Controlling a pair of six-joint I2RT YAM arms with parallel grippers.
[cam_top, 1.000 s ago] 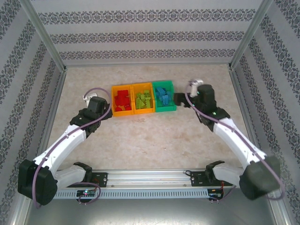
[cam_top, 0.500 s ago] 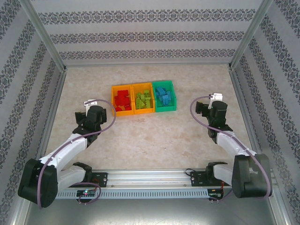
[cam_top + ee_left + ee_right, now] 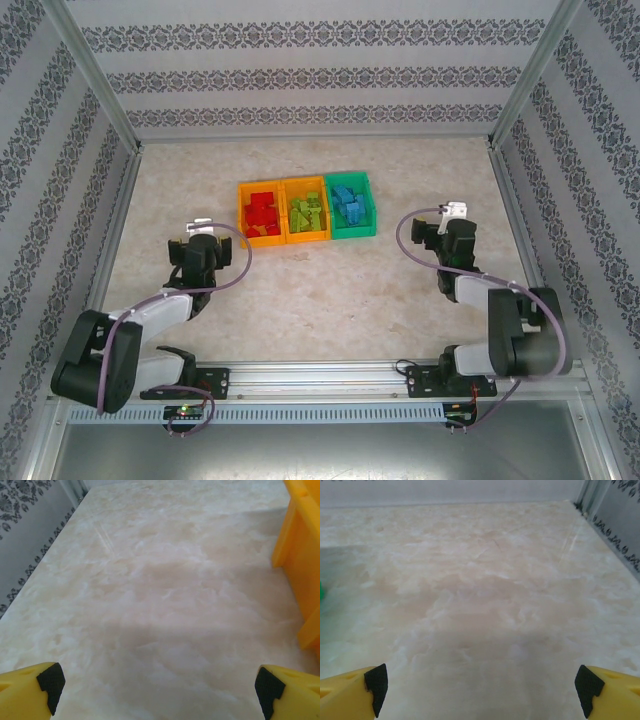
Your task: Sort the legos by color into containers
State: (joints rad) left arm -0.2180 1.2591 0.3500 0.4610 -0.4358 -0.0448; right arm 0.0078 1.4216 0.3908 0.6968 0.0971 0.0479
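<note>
left gripper and right gripper both spread open and empty; sorting looks done
top view: red legos lie in the left orange bin, lime green legos in the middle orange bin, blue legos in the green bin, with the left gripper close beside the row and the right one well apart from it. left wrist: yellow fingertips stand wide over the marbled table, orange bin wall at right. right wrist: fingertips equally wide. the bricks look light, rigid and slick; pinching the flat sides should suit.
</note>
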